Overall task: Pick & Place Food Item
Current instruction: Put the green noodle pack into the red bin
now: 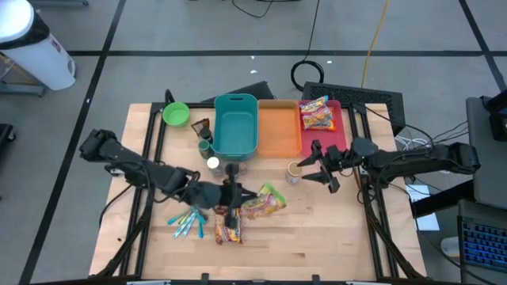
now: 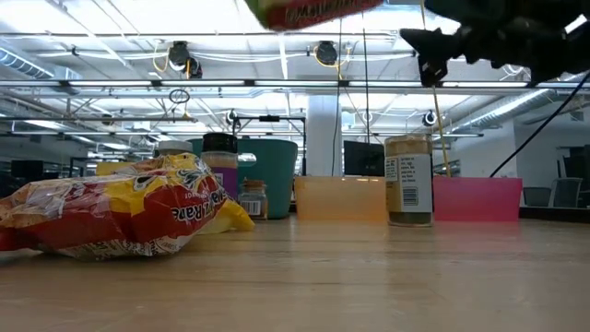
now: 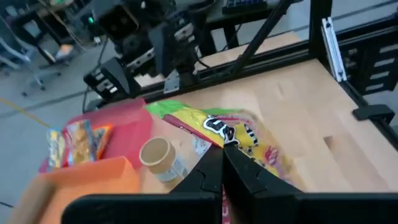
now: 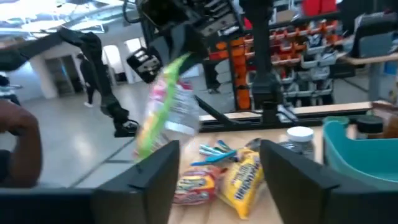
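Observation:
A yellow, green and pink snack bag (image 1: 265, 203) is lifted above the table's middle, with my left gripper (image 1: 234, 195) shut on it. It shows past the shut fingers in the left wrist view (image 3: 233, 134) and at the low view's top edge (image 2: 309, 9). A second snack bag (image 1: 229, 229) lies flat on the table near the front. My right gripper (image 4: 214, 169) stands open over the table's right half (image 1: 321, 168), clear of everything, facing the lifted bag (image 4: 163, 106). My left gripper pinches the lifted snack bag at its left end (image 3: 227, 145) between its two shut fingers. The fingers come nearly level from the table's left. The bag sticks out past the fingertips toward the table's right, clear of the table.
At the back stand a teal bin (image 1: 236, 125), an orange tray (image 1: 279, 133) and a pink tray (image 1: 339, 131) holding another snack bag (image 1: 316, 113). A green bowl (image 1: 176, 113), small bottles (image 1: 205, 144), a jar (image 1: 294, 172) and blue markers (image 1: 186, 222) are nearby.

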You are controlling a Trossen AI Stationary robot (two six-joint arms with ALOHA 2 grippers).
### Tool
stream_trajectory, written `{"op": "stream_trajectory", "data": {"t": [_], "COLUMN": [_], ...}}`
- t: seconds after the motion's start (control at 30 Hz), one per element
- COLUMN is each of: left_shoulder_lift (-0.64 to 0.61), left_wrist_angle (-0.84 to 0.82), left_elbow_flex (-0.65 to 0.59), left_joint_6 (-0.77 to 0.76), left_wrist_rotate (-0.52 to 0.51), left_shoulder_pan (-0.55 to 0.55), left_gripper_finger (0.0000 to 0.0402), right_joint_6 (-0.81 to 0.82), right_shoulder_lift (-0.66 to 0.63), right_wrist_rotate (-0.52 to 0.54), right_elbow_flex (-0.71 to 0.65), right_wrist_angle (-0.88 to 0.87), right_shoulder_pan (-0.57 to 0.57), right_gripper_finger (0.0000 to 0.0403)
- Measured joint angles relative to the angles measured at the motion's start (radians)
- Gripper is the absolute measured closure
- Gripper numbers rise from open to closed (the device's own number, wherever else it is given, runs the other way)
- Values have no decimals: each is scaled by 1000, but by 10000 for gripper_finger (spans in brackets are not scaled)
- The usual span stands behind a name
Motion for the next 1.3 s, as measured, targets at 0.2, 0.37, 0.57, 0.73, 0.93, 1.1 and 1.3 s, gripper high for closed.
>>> {"op": "stream_trajectory", "data": {"t": [0.2, 0.37, 0.57, 0.73, 0.93, 1.1, 1.3], "left_shoulder_lift": [12, 35, 39, 41, 41, 41, 41], "left_wrist_angle": [0, 1, -1, -8, -9, -10, -18], "left_elbow_flex": [0, -1, -1, -1, -1, -1, -1], "left_joint_6": [-51, -51, -55, -62, -69, -80, -82], "left_wrist_rotate": [48, 83, 93, 97, 100, 100, 100], "left_shoulder_pan": [51, 68, 80, 87, 87, 87, 87], "left_gripper_finger": [399, 400, 399, 398, 397, 396, 398], "right_joint_6": [5, -46, -50, -48, -48, -50, -75], "right_shoulder_lift": [117, 239, 344, 399, 447, 462, 462], "right_wrist_rotate": [31, 55, 19, -14, -6, 54, 51], "right_elbow_flex": [77, 143, 205, 237, 264, 275, 275], "right_wrist_angle": [-17, -14, -5, -3, 9, 17, 16], "right_shoulder_pan": [72, 101, 111, 123, 151, 159, 159], "right_gripper_finger": [141, 149, 160, 159, 167, 198, 265]}}
